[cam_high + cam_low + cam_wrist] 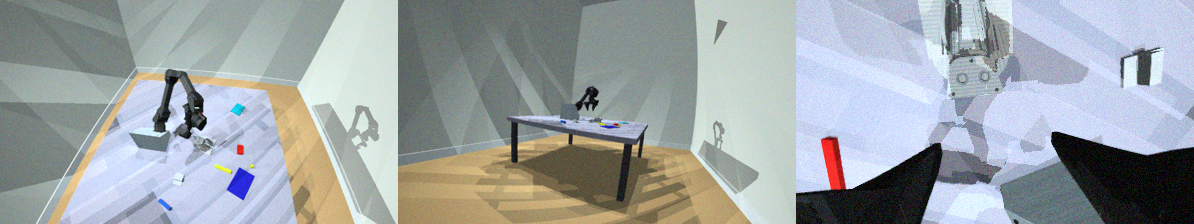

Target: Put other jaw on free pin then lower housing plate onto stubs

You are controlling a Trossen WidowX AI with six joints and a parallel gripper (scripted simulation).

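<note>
The pale housing plate (pixel 973 89) lies across the near end of the gripper assembly (pixel 205 144) (pixel 595 120), with two round stub ends showing through its holes. It looks flat, but small height differences cannot be told. Two long grey jaws (pixel 953 30) (pixel 979 30) run side by side from under the plate, over the pale base (pixel 929 30). The pins and gear teeth are hidden under the plate. My gripper (pixel 998 142) (pixel 591 110) is wide open and empty. It hangs above the table, clear of the assembly, toward the arm's foot.
A grey block (pixel 150 141) (pixel 1046 195) stands by the arm's foot. A red bar (pixel 835 167) lies left in the wrist view. A small white block (pixel 178 179), yellow bar (pixel 223 169), red block (pixel 240 149), blue sheet (pixel 240 184) and cyan piece (pixel 238 109) lie around the assembly.
</note>
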